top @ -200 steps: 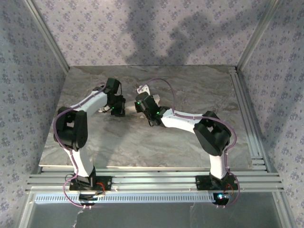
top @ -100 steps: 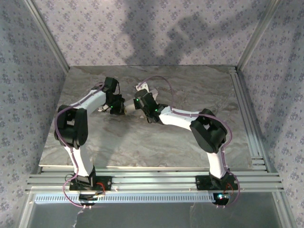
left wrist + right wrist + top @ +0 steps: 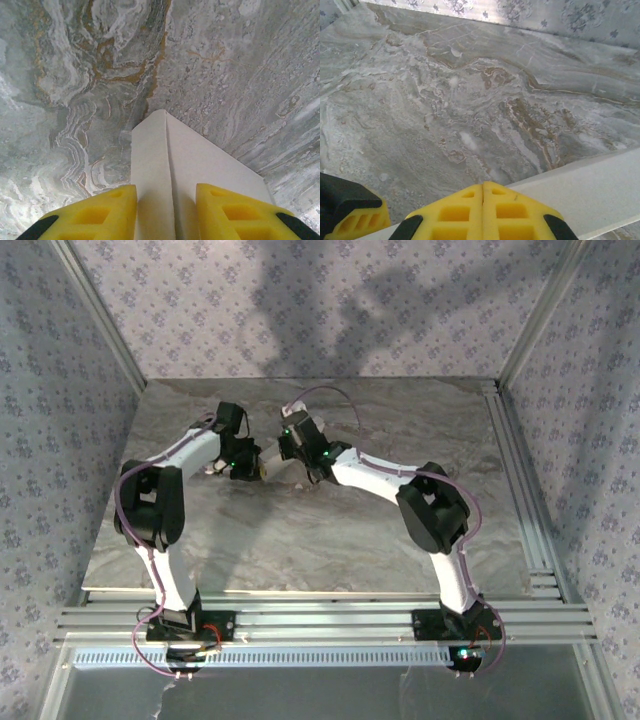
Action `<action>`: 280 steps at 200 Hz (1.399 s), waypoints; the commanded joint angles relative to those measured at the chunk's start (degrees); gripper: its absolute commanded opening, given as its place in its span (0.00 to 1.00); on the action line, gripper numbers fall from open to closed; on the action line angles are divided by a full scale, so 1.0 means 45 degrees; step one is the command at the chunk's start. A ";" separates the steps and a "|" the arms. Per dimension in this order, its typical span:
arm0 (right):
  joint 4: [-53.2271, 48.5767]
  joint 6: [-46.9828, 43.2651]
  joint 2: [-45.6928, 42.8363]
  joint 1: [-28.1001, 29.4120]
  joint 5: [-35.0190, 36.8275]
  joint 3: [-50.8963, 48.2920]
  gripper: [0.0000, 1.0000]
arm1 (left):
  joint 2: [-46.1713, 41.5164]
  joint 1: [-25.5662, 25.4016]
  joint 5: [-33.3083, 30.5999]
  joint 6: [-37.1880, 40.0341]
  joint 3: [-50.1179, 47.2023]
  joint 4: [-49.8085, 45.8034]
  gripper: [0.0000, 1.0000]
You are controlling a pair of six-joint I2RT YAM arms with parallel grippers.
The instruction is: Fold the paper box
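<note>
In the left wrist view the white paper box runs away from me as a creased ridge with a panel on each side. My left gripper straddles that ridge, its yellow fingers pressed against the two panels. My right gripper is shut, pads together with nothing between them. Its tips rest at the edge of a long white panel of the box. In the top view both grippers meet at the back middle of the table, left and right, and cover most of the box.
The grey marbled table spreads around the arms. Patterned walls with metal corner posts close in the back and sides. A yellow and black finger of the other gripper sits at the lower left of the right wrist view.
The right arm has swung left and slightly back, bringing its gripper up against the left gripper. The left gripper has barely shifted.
</note>
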 commanded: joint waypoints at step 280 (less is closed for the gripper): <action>-0.1921 0.8105 -0.1279 -0.3685 -0.8237 -0.3195 0.08 | 0.4718 0.0033 -0.3480 1.4451 0.7490 -0.3007 0.48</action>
